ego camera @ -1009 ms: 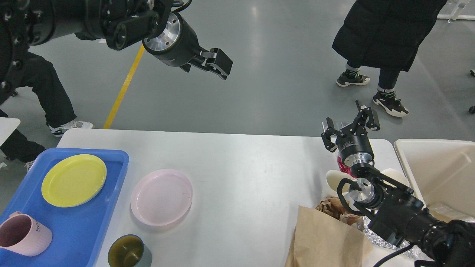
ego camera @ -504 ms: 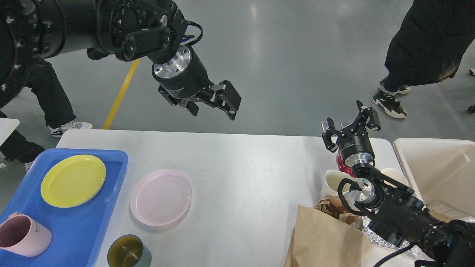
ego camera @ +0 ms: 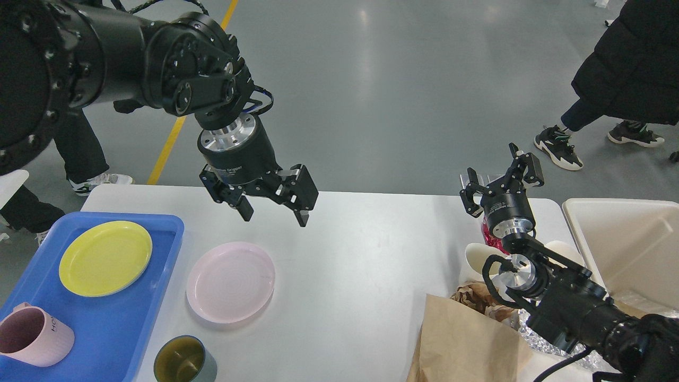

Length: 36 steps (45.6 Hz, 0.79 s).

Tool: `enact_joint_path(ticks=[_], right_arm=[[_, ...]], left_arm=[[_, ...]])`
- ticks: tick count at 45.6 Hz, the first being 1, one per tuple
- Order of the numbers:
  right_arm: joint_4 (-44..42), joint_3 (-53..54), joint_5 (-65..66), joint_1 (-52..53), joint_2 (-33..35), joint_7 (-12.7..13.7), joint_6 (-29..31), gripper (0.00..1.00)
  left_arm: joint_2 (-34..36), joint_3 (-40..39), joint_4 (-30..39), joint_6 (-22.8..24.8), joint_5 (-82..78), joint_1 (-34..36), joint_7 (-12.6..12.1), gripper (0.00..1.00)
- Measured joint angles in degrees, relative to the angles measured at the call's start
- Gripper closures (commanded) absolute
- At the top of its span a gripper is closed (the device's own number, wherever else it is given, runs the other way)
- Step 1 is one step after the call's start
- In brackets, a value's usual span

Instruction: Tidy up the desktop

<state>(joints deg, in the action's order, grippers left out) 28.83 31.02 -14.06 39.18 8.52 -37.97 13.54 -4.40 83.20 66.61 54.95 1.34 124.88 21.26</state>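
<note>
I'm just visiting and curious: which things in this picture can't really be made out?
All in the head view:
- Red item: mostly hidden behind the right gripper and its wrist; what it is cannot be told.
- Brown paper bag: cut off by the bottom edge.
- Cream bin: cut off by the right edge; its contents are mostly out of sight.
- Pink mug: its lettering is too small to read.

The desktop is a large white rectangle, smooth and plain, with rounded far corners (its near edge runs out of view). It lies flat below both grippers: the left gripper hangs above its far-left part, the right gripper above its far-right edge.
</note>
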Motion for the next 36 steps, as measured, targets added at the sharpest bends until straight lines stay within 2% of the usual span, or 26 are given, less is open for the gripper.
enact_joint_path(ticks=[14,24,36], right_arm=[[-0.07,0.00,0.00,-0.07,0.00,0.00,0.00,0.00],[-0.08,0.00,0.00,-0.07,0.00,0.00,0.00,0.00],[0.00,0.00,0.00,-0.05,0.00,0.00,0.00,0.00]], left_arm=[[0.40,11.47,9.28,0.06,-2.30,-4.59,-0.07,0.08],[0.87,12.76,16.28,0.06,-2.32,-6.61,-0.05,0.10],[0.19,14.14,18.88,-0.22,-2.32,-13.26,-0.27,0.14]])
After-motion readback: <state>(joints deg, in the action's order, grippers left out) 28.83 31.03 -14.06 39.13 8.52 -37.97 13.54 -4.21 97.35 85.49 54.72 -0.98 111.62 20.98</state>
